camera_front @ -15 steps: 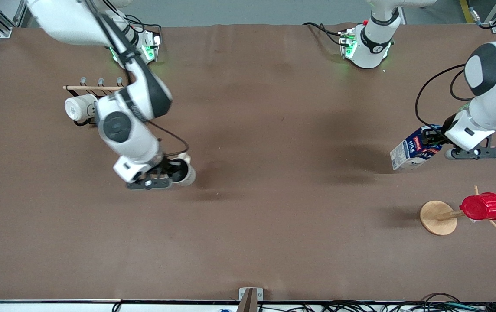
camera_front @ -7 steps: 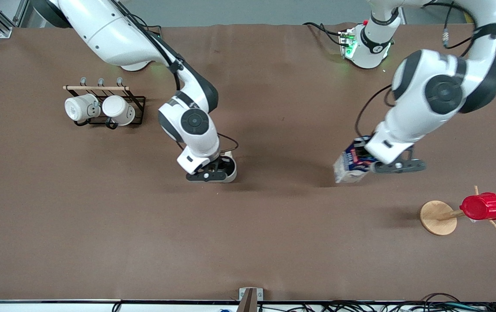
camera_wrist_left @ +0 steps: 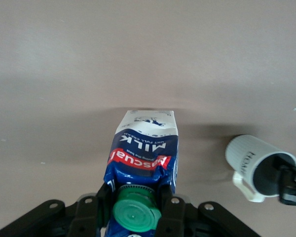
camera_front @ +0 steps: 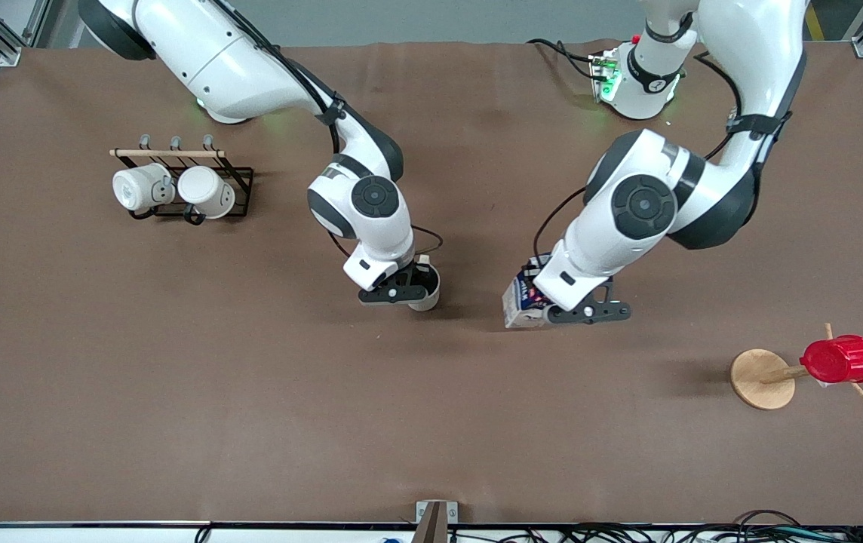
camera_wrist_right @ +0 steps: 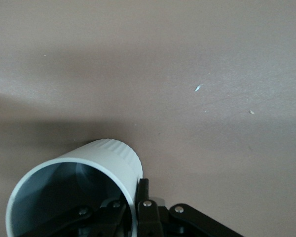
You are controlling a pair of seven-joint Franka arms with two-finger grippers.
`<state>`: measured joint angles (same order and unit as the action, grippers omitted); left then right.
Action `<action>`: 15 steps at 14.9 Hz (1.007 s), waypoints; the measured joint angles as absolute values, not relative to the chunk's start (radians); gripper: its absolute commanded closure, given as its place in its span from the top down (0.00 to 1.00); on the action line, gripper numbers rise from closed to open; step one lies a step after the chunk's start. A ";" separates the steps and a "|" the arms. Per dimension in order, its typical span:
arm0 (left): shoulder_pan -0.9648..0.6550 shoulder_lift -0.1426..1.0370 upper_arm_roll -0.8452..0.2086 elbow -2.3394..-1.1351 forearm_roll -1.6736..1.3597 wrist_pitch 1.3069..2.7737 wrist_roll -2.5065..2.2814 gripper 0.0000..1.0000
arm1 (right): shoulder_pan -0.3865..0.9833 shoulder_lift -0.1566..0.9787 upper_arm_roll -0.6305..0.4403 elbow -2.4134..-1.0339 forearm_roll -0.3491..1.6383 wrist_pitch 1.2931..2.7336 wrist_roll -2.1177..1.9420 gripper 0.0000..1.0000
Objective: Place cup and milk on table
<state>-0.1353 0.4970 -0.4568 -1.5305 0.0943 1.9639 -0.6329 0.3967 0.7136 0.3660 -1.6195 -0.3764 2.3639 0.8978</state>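
Note:
My right gripper (camera_front: 401,290) is shut on the rim of the off-white cup (camera_front: 425,289) and holds it upright over the middle of the brown table (camera_front: 431,407). In the right wrist view one finger sits inside the cup (camera_wrist_right: 79,190) and one outside. My left gripper (camera_front: 563,311) is shut on the top of the blue and white milk carton (camera_front: 520,305), beside the cup toward the left arm's end. In the left wrist view the fingers clamp the milk (camera_wrist_left: 143,158) at both sides of its green cap, and the cup (camera_wrist_left: 259,168) shows farther off.
A black wire rack with two white mugs (camera_front: 175,190) stands toward the right arm's end. A wooden peg stand (camera_front: 763,378) carrying a red ribbed cup (camera_front: 841,360) stands toward the left arm's end, nearer the front camera.
Both arms have swung inward toward the table's middle. The cup and the milk have come closer together and lower.

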 measured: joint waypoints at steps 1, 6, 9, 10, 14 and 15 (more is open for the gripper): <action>-0.153 0.520 -0.461 -1.512 0.109 1.964 -0.663 0.37 | 0.397 0.714 0.366 -1.619 -0.376 2.366 0.902 1.00; -0.253 0.634 -0.476 -1.412 0.174 1.963 -0.829 0.36 | 0.369 0.699 0.366 -1.596 -0.376 2.337 0.921 1.00; -0.296 0.680 -0.476 -1.371 0.177 1.962 -0.881 0.37 | 0.300 0.593 0.377 -1.567 -0.377 2.171 0.922 1.00; -0.300 0.683 -0.477 -1.363 0.177 1.954 -0.883 0.38 | 0.271 0.537 0.380 -1.562 -0.377 2.112 0.922 1.00; -0.303 0.685 -0.481 -1.360 0.177 1.924 -0.878 0.56 | 0.147 0.339 0.383 -1.565 -0.372 1.940 0.913 1.00; -0.305 0.685 -0.482 -1.360 0.177 1.923 -0.865 0.68 | 0.124 0.311 0.379 -1.567 -0.365 1.923 0.899 1.00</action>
